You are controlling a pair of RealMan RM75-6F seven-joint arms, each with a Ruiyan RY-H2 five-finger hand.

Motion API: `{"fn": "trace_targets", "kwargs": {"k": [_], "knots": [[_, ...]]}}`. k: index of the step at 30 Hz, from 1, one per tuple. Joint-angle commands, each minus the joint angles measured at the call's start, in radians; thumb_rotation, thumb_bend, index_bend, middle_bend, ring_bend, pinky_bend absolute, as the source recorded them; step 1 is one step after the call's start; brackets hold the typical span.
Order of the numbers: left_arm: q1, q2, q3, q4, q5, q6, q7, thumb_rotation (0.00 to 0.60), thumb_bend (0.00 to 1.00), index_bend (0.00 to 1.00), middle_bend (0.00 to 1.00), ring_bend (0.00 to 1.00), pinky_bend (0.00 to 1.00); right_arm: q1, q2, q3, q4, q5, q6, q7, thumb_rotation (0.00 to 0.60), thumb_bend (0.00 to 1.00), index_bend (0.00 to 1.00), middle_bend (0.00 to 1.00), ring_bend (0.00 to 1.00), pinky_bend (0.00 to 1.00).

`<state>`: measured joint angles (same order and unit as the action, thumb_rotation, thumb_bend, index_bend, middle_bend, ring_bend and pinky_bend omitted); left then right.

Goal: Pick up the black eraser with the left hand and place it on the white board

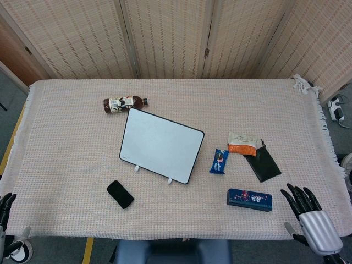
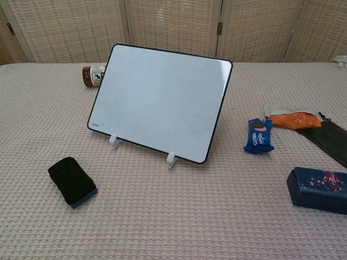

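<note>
Eraser (image 2: 72, 181) lies near the board's (image 2: 160, 101) front-left; bottle (image 1: 125, 103) behind; snack (image 1: 219, 161), pouch (image 1: 264, 164), box (image 1: 249, 199) right. Our right hand (image 1: 308, 216) spread, empty; left hand (image 1: 5, 206) barely visible, state unclear.

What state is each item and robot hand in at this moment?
black eraser: lying flat on the cloth, ungrasped.
white board: propped tilted on two white feet, blank.
bottle: lying on its side behind the board.
dark blue case: closed, flat.
left robot hand: at the table edge, holding nothing.
right robot hand: open, fingers spread.
</note>
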<state>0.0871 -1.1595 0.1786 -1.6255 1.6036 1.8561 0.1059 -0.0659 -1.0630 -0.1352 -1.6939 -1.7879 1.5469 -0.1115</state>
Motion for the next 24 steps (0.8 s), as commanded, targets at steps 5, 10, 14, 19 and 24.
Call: {"fn": "trace_targets", "kwargs": {"k": [5,10,14,19,24], "knots": [[-0.005,0.001,-0.005,-0.011,0.054,-0.061,0.075,0.600,0.31,0.03,0.10,0.02,0.00,-0.009,0.000,-0.012,0.010,-0.020,0.017,0.006,0.600,0.37,0.00,0.00,0.00,0.00],[-0.073,0.008,-0.018,-0.005,0.119,-0.167,0.171,0.600,0.31,0.03,0.12,0.04,0.12,-0.008,-0.008,-0.011,0.009,-0.017,0.006,-0.011,0.600,0.37,0.00,0.00,0.00,0.00],[-0.177,0.015,-0.081,-0.053,0.100,-0.327,0.323,0.600,0.31,0.06,0.41,0.29,0.49,0.000,-0.018,-0.004,-0.001,0.007,-0.025,-0.040,0.600,0.37,0.00,0.00,0.00,0.00],[-0.291,-0.012,-0.153,-0.082,0.005,-0.528,0.488,0.600,0.30,0.09,0.78,0.61,0.79,0.014,-0.017,0.001,-0.016,0.033,-0.064,-0.052,0.600,0.37,0.00,0.00,0.00,0.00],[-0.375,-0.070,-0.206,-0.073,-0.107,-0.670,0.659,0.600,0.30,0.14,0.98,0.81,0.92,0.027,-0.023,0.015,-0.009,0.055,-0.078,-0.034,0.600,0.37,0.00,0.00,0.00,0.00]]}}
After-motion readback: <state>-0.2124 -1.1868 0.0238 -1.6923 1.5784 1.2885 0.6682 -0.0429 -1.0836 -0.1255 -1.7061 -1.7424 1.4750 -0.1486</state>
